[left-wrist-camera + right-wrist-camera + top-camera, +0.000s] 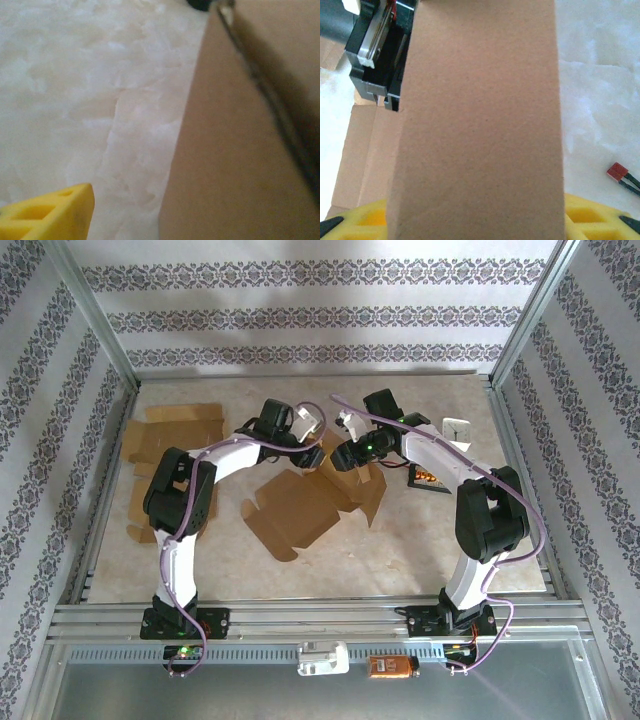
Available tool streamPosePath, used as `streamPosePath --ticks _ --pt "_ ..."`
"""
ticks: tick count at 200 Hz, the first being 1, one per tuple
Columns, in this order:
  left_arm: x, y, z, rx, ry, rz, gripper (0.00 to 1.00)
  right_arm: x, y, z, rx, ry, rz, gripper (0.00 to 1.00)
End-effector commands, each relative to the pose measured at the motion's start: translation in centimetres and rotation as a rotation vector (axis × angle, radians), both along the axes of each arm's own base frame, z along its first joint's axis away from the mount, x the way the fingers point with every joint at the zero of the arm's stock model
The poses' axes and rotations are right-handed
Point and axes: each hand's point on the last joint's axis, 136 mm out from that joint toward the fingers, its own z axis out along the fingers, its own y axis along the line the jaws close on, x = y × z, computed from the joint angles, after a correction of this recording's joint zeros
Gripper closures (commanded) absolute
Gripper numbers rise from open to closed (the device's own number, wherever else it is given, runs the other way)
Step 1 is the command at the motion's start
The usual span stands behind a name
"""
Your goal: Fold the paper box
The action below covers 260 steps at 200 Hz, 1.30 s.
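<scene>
**Marbled table, one flap raised between two arms**

Marbled table (420, 540), walled in by patterned paper, carries the paper box (300, 510). The box lies mostly flat at the centre, with its far-right flaps lifted where the two arms meet. The left jaws stand open: in the left wrist view their yellow finger (50, 212) sits clear of the cardboard panel, with bare table between. The right jaws straddle an upright flap, with yellow fingers (592, 220) showing on either side of it, but I cannot tell whether they clamp it. The right arm probably steadies that flap so a crease can set. Spare blanks (170, 430) lie at the far left.
</scene>
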Motion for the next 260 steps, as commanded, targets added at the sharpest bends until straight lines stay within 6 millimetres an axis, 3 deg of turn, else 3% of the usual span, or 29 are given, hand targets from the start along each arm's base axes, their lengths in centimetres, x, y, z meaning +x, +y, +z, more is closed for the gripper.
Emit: streamPosePath --ticks 1,31,54,80,111,127,180,207,229,260 --pt "-1.6 1.8 -3.5 -0.027 0.119 0.078 0.29 0.3 1.3 2.9 0.057 -0.076 0.046 0.47" --pt "-1.2 2.5 -1.3 -0.136 0.055 0.105 0.25 0.3 1.2 2.9 0.053 -0.078 0.044 0.47" --pt "-1.4 2.4 0.8 -0.218 -0.014 0.088 0.13 0.4 1.3 2.9 0.053 -0.077 0.042 0.47" --pt "-1.3 2.4 2.7 -0.283 -0.038 0.089 0.07 0.6 1.3 2.9 0.053 -0.076 0.040 0.47" --pt "-1.2 2.7 3.8 -0.339 -0.060 0.098 0.08 0.6 1.3 2.9 0.050 -0.076 0.037 0.47" --pt "-1.2 2.7 3.2 -0.321 -0.044 0.097 0.16 0.5 1.2 2.9 0.050 -0.080 0.039 0.47" --pt "-1.0 2.9 2.1 -0.261 -0.026 0.100 0.64 0.5 1.2 2.9 0.054 -0.076 0.037 0.47" --pt "-0.7 2.6 2.0 -0.223 -0.066 0.113 0.70 0.6 1.6 3.4 0.068 -0.082 0.036 0.48" --pt "0.3 2.7 2.3 -0.156 -0.168 0.178 0.82 0.6 2.2 3.8 0.078 -0.092 0.036 0.47" --pt "1.9 2.7 3.8 -0.190 -0.300 0.278 0.82 1.3 2.5 5.4 0.086 -0.146 0.039 0.47"
